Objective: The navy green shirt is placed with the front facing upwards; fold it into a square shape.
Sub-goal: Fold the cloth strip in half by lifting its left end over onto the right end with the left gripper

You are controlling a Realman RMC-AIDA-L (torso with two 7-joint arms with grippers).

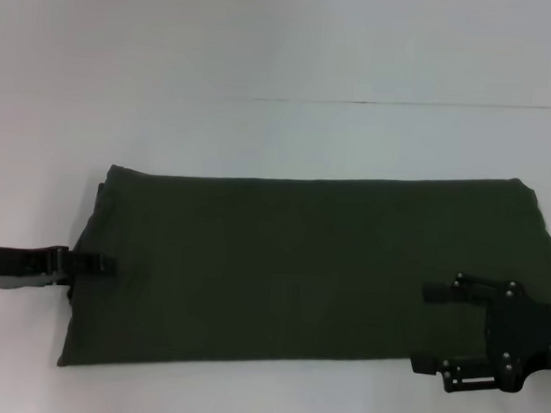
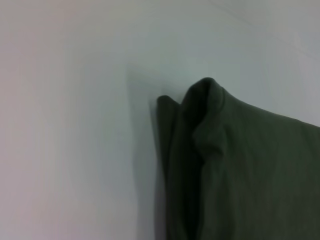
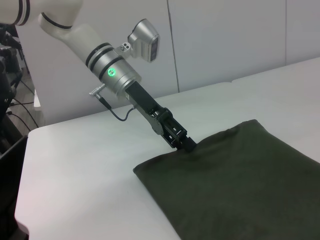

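Gripping the navy green shirt (image 1: pixel 309 274) edge, left gripper (image 1: pixel 99 264) clenched; right gripper (image 1: pixel 427 328) released.

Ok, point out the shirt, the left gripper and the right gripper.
shirt (image 1: pixel 309 274), head view, middle of the folded cloth.
left gripper (image 1: pixel 103 264), head view, tip at the shirt's left edge.
right gripper (image 1: pixel 427 328), head view, between its fingertips.

The left arm (image 3: pixel 107 62) was a white, rounded tube with black rings near the wrist, followed by a silver cylinder bearing a glowing green light. A silver-grey camera box (image 3: pixel 145 40) sat on that cylinder, and a thin black cable looped beneath it. Beyond the cylinder ran the slim black left gripper (image 3: pixel 187 144). The right gripper (image 1: pixel 436 329) was matt black and angular, studded with small silver screws, with a small white label near its body.
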